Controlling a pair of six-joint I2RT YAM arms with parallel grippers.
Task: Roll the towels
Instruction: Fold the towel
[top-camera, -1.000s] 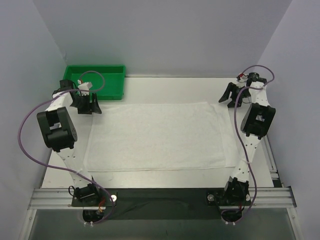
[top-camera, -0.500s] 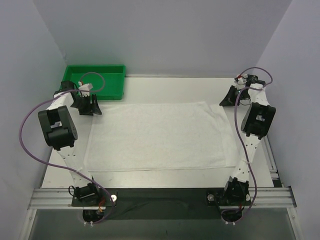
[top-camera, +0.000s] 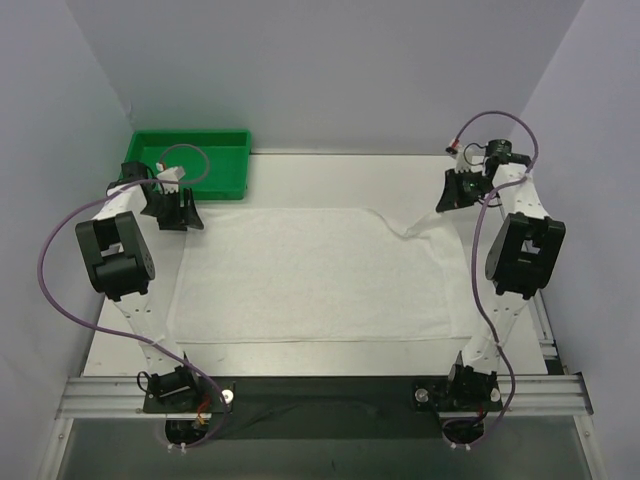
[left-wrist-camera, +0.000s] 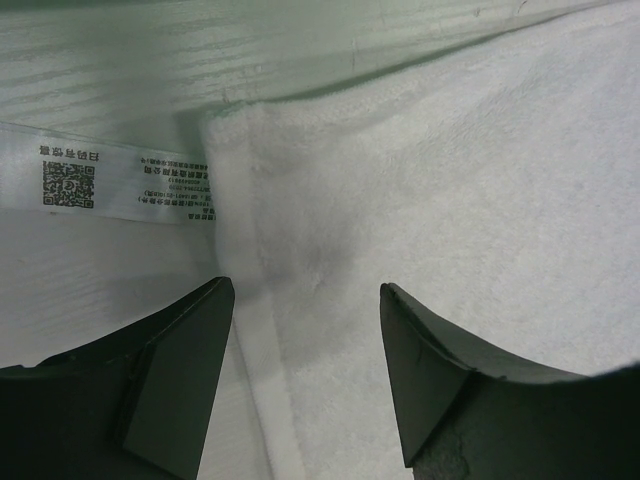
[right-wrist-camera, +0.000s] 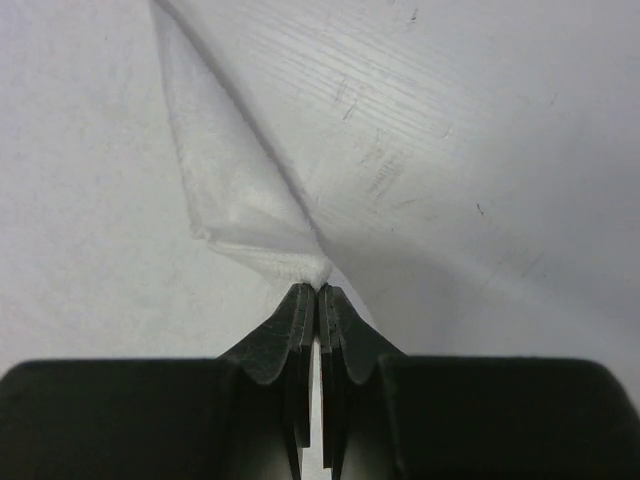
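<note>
The towel (top-camera: 310, 270) is soft terry cloth, and I judge it light and limp. It will sag and crease wherever it is lifted, will not hold an edge straight by itself, and its nap should give the fingers a good grip. It lies spread flat on the table (top-camera: 330, 165), just beside the green tray (top-camera: 215, 185), running from the tray's near edge across towards the far side of the table. The best places to take hold look to be the two corners of the long edge that runs away from the tray, both at the hem, so the edge stays taut for the first turn of the roll. The right gripper (right-wrist-camera: 318, 292) is well apart from the tray. Its jaws are closed tight on the tip of that corner, which stands raised off the table with a crease running back into the cloth. The left gripper (left-wrist-camera: 307, 290) hangs at the corner next to the tray with its jaws spread wide and nothing between them. One finger is over the cloth and the other over the side where a printed label (left-wrist-camera: 110, 190) sticks out. I cannot tell whether its tips touch the towel.
</note>
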